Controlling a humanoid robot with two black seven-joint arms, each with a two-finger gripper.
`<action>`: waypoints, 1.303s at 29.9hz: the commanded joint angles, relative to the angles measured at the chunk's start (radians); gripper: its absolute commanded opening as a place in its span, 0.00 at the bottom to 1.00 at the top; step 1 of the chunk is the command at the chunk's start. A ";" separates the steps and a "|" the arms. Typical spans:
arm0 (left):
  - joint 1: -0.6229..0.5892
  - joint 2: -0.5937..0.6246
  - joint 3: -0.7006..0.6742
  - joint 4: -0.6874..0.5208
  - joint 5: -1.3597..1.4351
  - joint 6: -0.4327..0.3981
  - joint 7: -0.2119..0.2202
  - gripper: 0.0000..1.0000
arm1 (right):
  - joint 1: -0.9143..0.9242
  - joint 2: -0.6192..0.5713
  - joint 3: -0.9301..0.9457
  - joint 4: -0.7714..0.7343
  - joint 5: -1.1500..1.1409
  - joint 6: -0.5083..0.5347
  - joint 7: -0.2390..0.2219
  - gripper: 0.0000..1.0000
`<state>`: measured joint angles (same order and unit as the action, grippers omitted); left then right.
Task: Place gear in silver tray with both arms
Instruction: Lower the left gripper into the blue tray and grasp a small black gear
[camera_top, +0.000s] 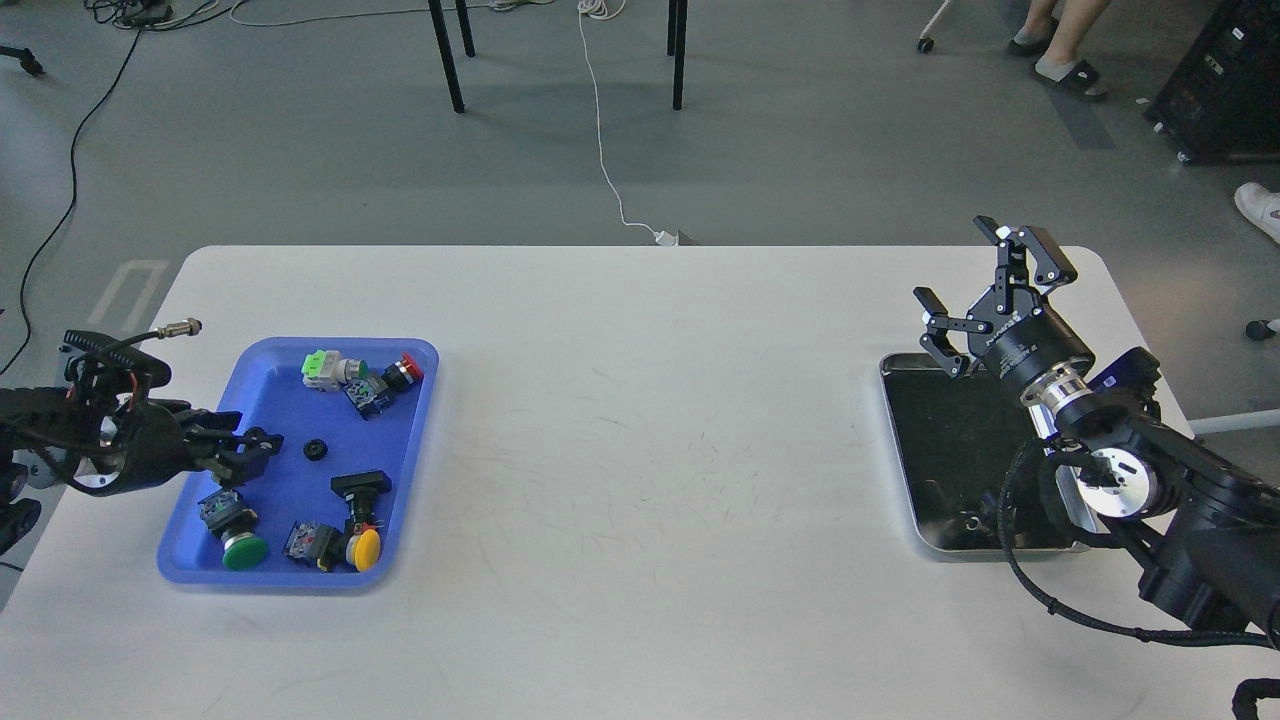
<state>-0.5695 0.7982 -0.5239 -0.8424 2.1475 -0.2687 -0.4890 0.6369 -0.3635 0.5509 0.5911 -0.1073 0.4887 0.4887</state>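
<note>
Gear (316, 449), small black round bit, sits loose in blue tray (262, 395), far left of table (640, 400). Left gripper (262, 446) just beside it, low over tray, too dark to tell if open. Silver tray (925, 540) far right looks bare (reflective, hard to say). Right gripper (985, 300) hovers over its far edge, fingers spread, holding nothing. Pickup, handover, drop all left.

The silver tray (905, 470) was shiny metal, the blue tray (290, 490) smooth plastic, the table (640, 420) matt, scuffed white.
</note>
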 joint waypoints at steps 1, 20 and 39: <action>-0.007 -0.014 0.004 0.028 -0.001 0.003 0.000 0.59 | -0.003 0.000 0.000 0.010 0.000 0.000 0.000 0.99; -0.012 -0.024 0.041 0.063 -0.006 0.028 0.000 0.22 | -0.006 -0.006 0.006 0.019 0.000 0.000 0.000 0.99; -0.099 0.079 0.038 -0.202 -0.005 -0.030 0.000 0.10 | -0.003 -0.008 0.007 0.019 0.000 0.000 0.000 0.99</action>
<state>-0.6407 0.8384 -0.4844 -0.9450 2.1454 -0.2711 -0.4888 0.6306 -0.3711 0.5584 0.6105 -0.1073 0.4887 0.4887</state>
